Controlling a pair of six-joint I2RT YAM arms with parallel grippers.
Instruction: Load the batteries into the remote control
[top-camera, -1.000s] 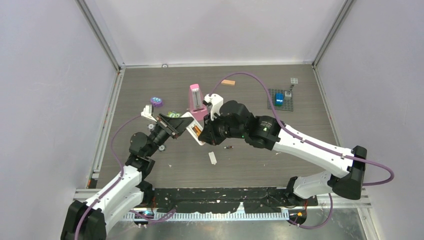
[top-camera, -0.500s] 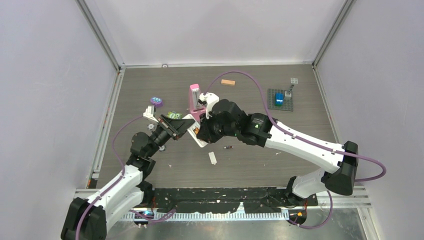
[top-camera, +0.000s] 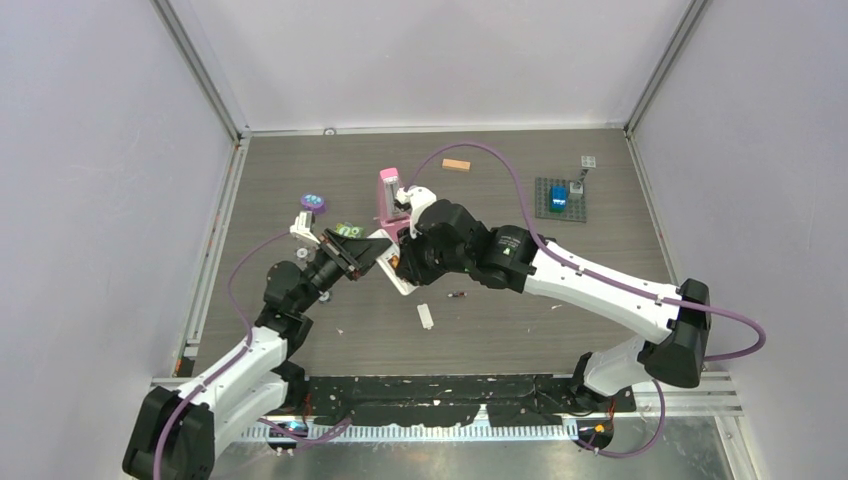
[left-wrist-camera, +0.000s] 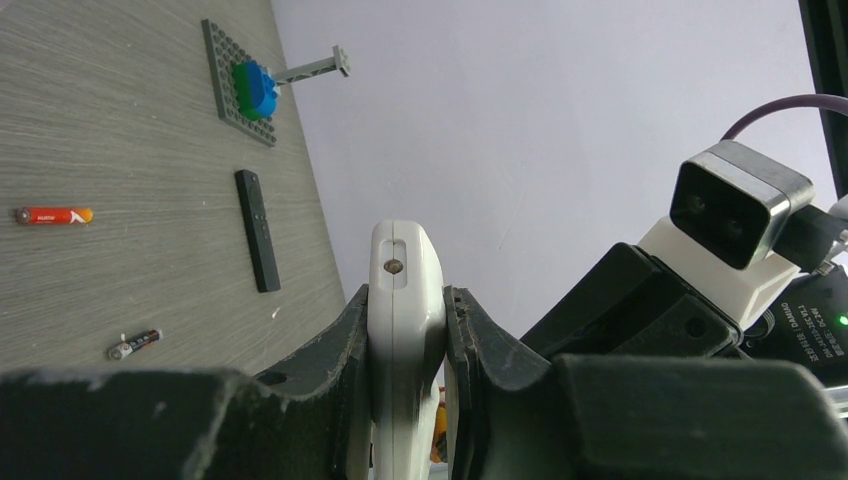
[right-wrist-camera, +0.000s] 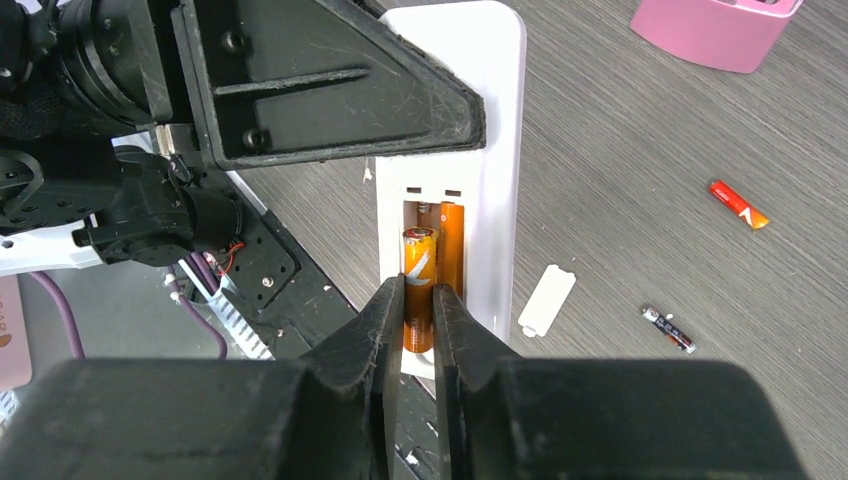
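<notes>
Grey wood-grain tabletop (top-camera: 500, 330). At left, raised off it, smooth round-edged white remote (left-wrist-camera: 405, 260) clamped flat in the matte-black left gripper (left-wrist-camera: 407, 300). Centre, tapered right gripper (right-wrist-camera: 419, 290) hugging a glossy orange battery (right-wrist-camera: 420, 255) in the open bay beside a second orange battery (right-wrist-camera: 452, 250); gripped or merely touched, cannot tell. Right, red battery (right-wrist-camera: 738, 204) and dark battery (right-wrist-camera: 667, 328) lying loose.

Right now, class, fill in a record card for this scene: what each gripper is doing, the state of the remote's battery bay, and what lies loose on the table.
left gripper: shut on the white remote, clamping its sides
right gripper: fingers flank an orange battery at the bay; grip unclear
battery bay: open; second orange battery seated alongside
loose on table: battery cover, red battery, dark battery
nearby: pink box
</notes>
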